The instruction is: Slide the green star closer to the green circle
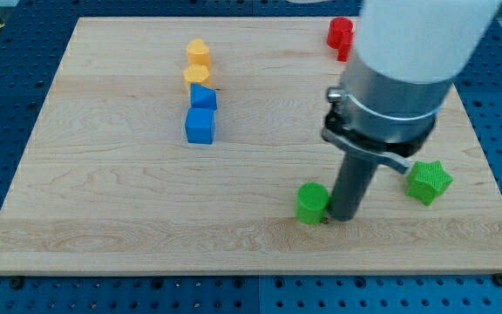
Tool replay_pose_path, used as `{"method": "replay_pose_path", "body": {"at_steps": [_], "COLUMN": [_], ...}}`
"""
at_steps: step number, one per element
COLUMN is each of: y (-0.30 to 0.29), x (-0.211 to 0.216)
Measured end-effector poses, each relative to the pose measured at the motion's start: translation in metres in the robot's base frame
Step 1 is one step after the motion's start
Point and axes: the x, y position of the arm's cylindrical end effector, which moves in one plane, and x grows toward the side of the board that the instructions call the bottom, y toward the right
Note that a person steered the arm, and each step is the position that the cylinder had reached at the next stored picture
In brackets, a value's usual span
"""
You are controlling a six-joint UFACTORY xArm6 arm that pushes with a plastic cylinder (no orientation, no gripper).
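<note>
The green star lies near the board's right edge, at the view's lower right. The green circle stands left of it, near the board's bottom middle. My tip rests on the board right beside the green circle, on its right side, touching or almost touching it. The star is well to the right of the tip, apart from it. The arm's grey and white body hides the board above the tip.
A red block sits at the top, partly behind the arm. Two yellow blocks and two blue blocks form a column at the upper left. The wooden board lies on a blue perforated table.
</note>
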Motion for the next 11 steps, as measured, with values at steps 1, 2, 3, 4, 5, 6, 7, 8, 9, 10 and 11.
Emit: {"method": "replay_pose_path", "body": {"at_steps": [1,2,3,4,5,6,7,8,9,10,11], "y": [-0.025,0.002,0.052,0.125,0.177,0.170,0.134,0.089,0.056,0.026,0.011], "x": [-0.003,-0.052,-0.104,-0.095,-0.048,-0.038,-0.040,-0.040,-0.040,-0.040,-0.040]}}
